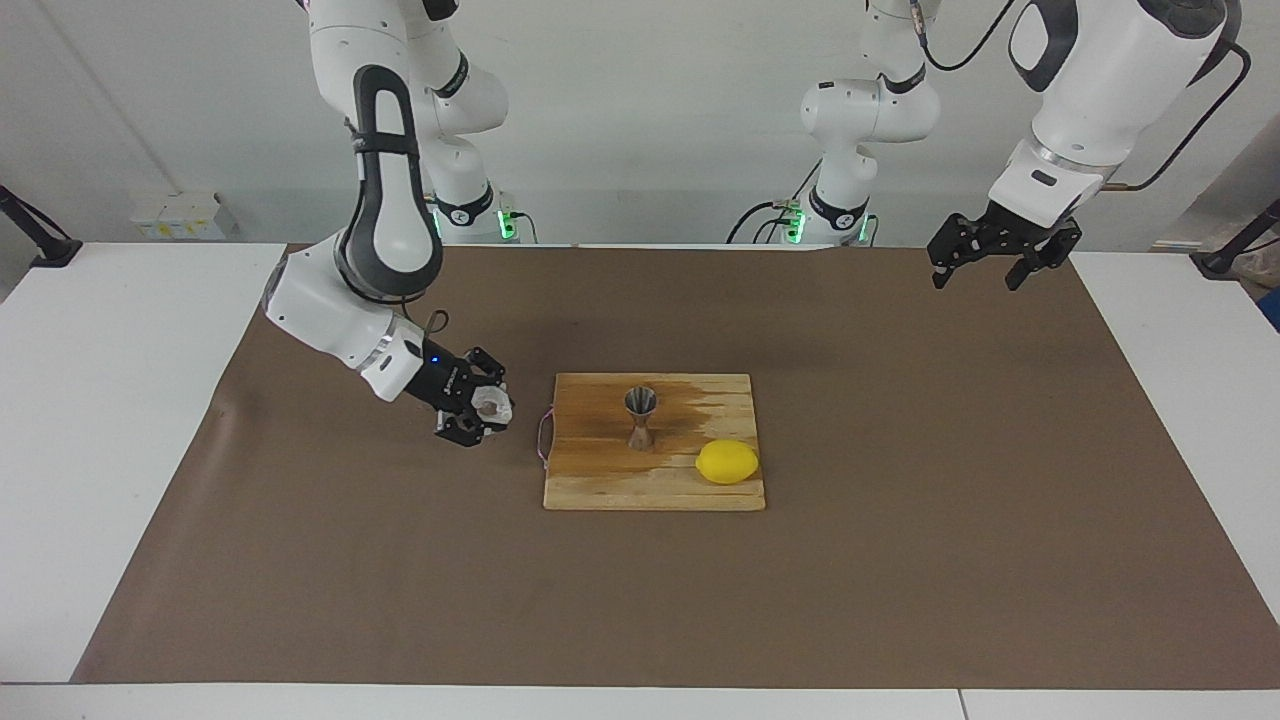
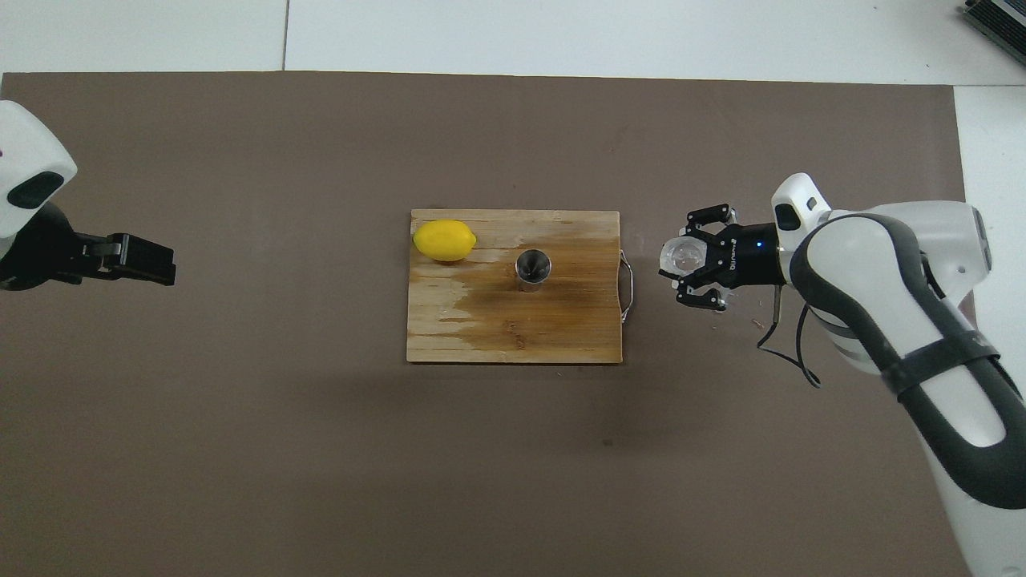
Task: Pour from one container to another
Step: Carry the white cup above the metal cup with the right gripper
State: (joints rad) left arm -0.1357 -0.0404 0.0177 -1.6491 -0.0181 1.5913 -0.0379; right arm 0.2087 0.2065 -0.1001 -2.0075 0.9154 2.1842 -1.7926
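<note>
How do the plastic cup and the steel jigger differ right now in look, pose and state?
The plastic cup is whitish and translucent; the jigger is shiny steel, hourglass-shaped. The cup is held up in the right gripper over the brown mat, beside the cutting board; the jigger stands free on that board. The cup looks tipped in the grip; the jigger is upright. Both are small open containers. The left gripper waits.

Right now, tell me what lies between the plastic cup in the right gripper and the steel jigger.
The right gripper holds the plastic cup over brown paper. Toward the steel jigger lie bare paper, the cutting board's wire handle, then stained board; clearest overhead.
</note>
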